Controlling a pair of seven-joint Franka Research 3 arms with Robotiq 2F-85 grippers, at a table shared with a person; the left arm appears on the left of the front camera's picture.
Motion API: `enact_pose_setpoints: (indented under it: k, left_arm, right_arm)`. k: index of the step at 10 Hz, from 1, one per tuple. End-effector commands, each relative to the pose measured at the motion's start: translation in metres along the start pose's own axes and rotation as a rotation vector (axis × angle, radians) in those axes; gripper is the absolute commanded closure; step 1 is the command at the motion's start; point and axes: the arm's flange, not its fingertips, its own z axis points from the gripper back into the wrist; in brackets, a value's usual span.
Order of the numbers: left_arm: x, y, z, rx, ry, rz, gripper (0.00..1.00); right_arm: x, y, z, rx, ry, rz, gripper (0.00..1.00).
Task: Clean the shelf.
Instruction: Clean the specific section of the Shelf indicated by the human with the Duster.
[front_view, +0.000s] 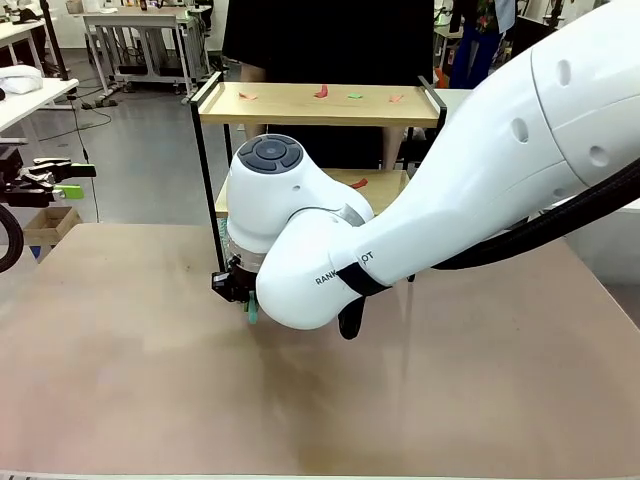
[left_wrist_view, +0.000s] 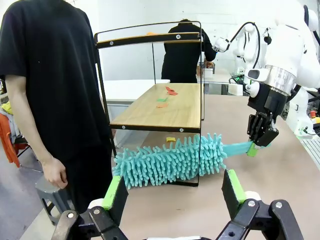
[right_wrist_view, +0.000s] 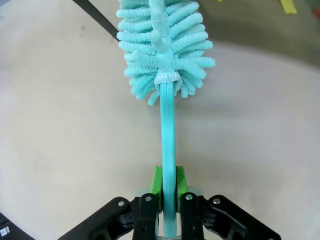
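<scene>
The shelf (front_view: 300, 104) stands at the table's far side; small red and green scraps (front_view: 321, 92) lie on its top board and more scraps (left_wrist_view: 167, 92) on its lower board. My right gripper (front_view: 249, 306) is low over the table in front of the shelf, shut on the handle of a teal fluffy duster (left_wrist_view: 170, 160). The duster head (right_wrist_view: 162, 45) lies on the table under the lower board. In the right wrist view the green pads (right_wrist_view: 157, 183) clamp the handle. My left gripper (left_wrist_view: 172, 192) is open and holds nothing, off to the table's left (front_view: 72, 182), facing the shelf's side.
A person in black (left_wrist_view: 55, 80) stands close to the shelf's far side, hand hanging. A yellow scrap (left_wrist_view: 171, 139) lies on the table beneath the shelf. The brown table (front_view: 150, 380) has free room in front. The shelf's black frame leg (right_wrist_view: 97, 19) runs beside the duster head.
</scene>
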Motion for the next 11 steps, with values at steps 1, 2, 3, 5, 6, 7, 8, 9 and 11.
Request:
enact_pose_setpoints:
  k: [1, 2, 3, 5, 6, 7, 8, 9, 11]
  left_arm:
    - [0.002, -0.001, -0.001, 0.001, 0.001, -0.004, 0.0]
    - [0.002, -0.001, -0.001, 0.001, 0.001, -0.004, 0.0]
    - [0.002, -0.001, -0.001, 0.001, 0.001, -0.004, 0.0]
    - [0.002, -0.001, -0.001, 0.001, 0.001, -0.004, 0.0]
    - [0.002, -0.001, -0.001, 0.001, 0.001, -0.004, 0.0]
    - [0.002, -0.001, -0.001, 0.001, 0.001, -0.004, 0.0]
    - [0.002, -0.001, -0.001, 0.001, 0.001, -0.004, 0.0]
    - [0.002, -0.001, -0.001, 0.001, 0.001, -0.004, 0.0]
    - [0.002, -0.001, -0.001, 0.001, 0.001, -0.004, 0.0]
  right_arm:
    - [-0.012, -0.001, -0.001, -0.022, -0.033, -0.043, 0.87]
    - [-0.013, -0.004, 0.0, -0.022, -0.034, -0.049, 0.87]
    - [-0.016, -0.008, 0.002, -0.022, -0.035, -0.057, 0.87]
    - [-0.022, -0.016, 0.008, -0.017, -0.036, -0.069, 0.87]
    - [-0.024, -0.021, 0.012, -0.018, -0.039, -0.073, 0.87]
    - [-0.025, -0.024, 0.013, -0.02, -0.04, -0.074, 0.87]
    - [-0.024, -0.029, 0.012, -0.026, -0.032, -0.084, 0.87]
    - [-0.024, -0.034, 0.01, -0.03, -0.026, -0.09, 0.87]
    - [-0.024, -0.044, 0.008, -0.052, -0.017, -0.105, 0.87]
